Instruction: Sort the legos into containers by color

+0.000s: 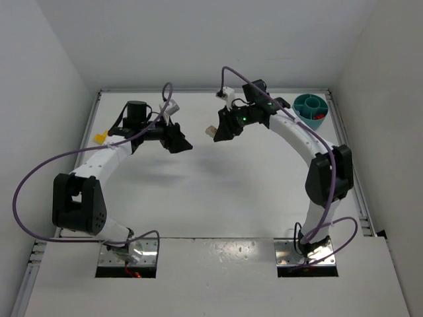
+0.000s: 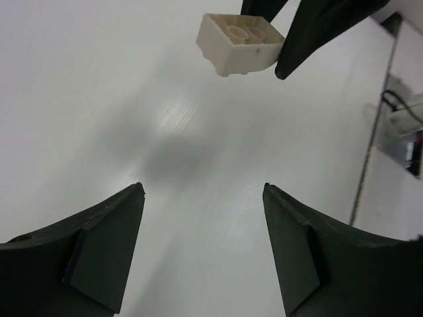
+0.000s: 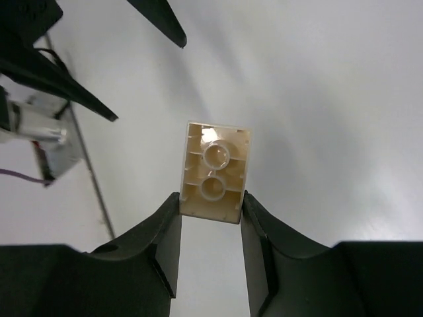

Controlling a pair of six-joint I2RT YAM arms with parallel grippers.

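Note:
A cream lego (image 3: 215, 173) is pinched at its near end between my right gripper's (image 3: 210, 197) fingertips, hollow underside facing the camera. In the top view that gripper (image 1: 215, 132) holds the brick (image 1: 210, 131) above the middle of the table. My left gripper (image 1: 182, 144) faces it from the left, open and empty. In the left wrist view the left gripper (image 2: 203, 188) has only bare table between its fingers, and the cream lego (image 2: 239, 43) hangs ahead of it, apart from the tips. The teal tub of containers (image 1: 310, 109) stands at the far right.
A yellow lego (image 1: 100, 139) lies by the left wall, beside the left arm. Something red (image 1: 319, 117) shows inside the tub. White walls enclose the table (image 1: 218, 198) on three sides. Purple cables loop off both arms.

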